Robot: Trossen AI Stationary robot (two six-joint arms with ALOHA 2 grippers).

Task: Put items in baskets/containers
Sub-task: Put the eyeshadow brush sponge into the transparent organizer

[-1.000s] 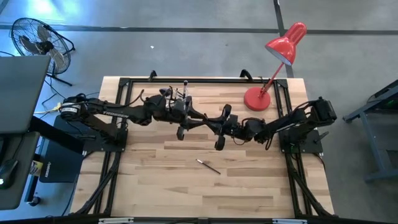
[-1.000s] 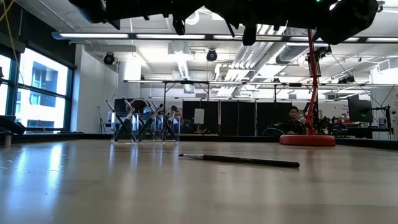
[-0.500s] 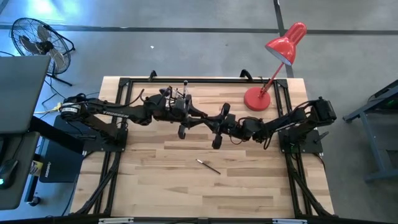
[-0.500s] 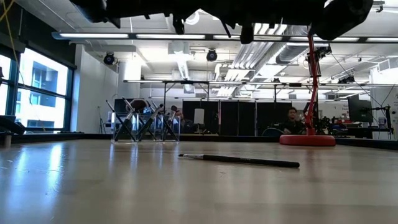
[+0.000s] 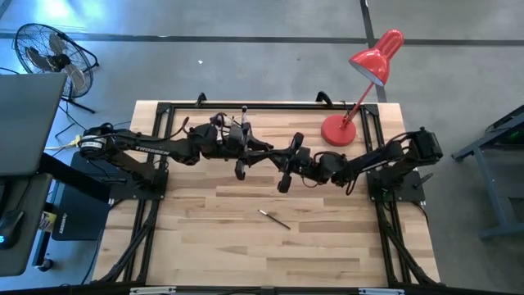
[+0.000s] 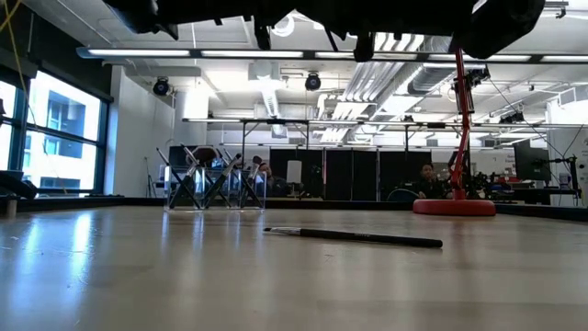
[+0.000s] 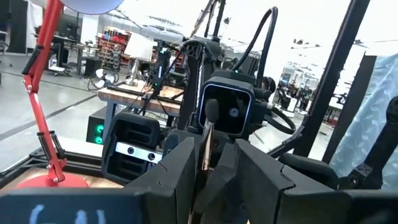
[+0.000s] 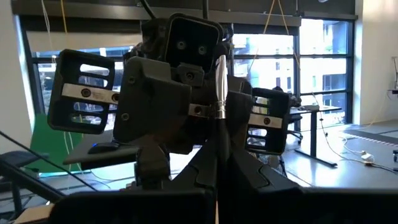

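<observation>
Two dark robot arms reach toward each other, meeting above the far middle of the desk. The left hand (image 5: 260,152) points toward 3 o'clock, its fingers (image 7: 180,171) parted. The right hand (image 5: 275,156) points toward 9 o'clock, fingers (image 8: 202,171) pressed together, facing the left hand closely.

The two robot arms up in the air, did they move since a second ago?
Just a bit. The right hand, shut on a brush, slid toward the left hand, which rose slightly. Both face each other above the table. The loose brush, the clear holder and the red lamp stayed put.
</observation>
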